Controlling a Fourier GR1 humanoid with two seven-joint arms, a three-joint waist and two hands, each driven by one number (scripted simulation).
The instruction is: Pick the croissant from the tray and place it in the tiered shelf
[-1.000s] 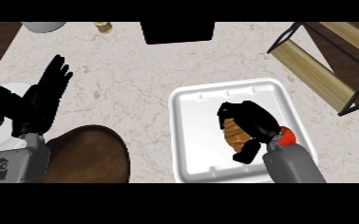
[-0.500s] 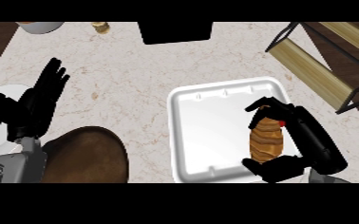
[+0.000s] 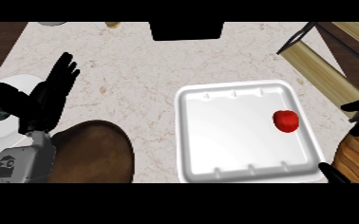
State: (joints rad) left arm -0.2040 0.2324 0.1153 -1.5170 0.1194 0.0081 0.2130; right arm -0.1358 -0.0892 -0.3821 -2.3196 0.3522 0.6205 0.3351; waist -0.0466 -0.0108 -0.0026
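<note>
Your right hand's fingers (image 3: 335, 172) show only as dark tips at the worktop's right edge, curled around the croissant (image 3: 348, 153), whose brown crust sits between them, just off the right rim of the tray (image 3: 231, 137). The step in hand is the carry: next, travel toward the tiered shelf (image 3: 319, 59) at the far right corner. A red item (image 3: 285, 121) remains on the tray. Your left hand (image 3: 52, 92) rests near the left edge, fingers straight.

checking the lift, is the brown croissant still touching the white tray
Apart. Head view: brown croissant sits in the right hand past the white tray's right rim.
</note>
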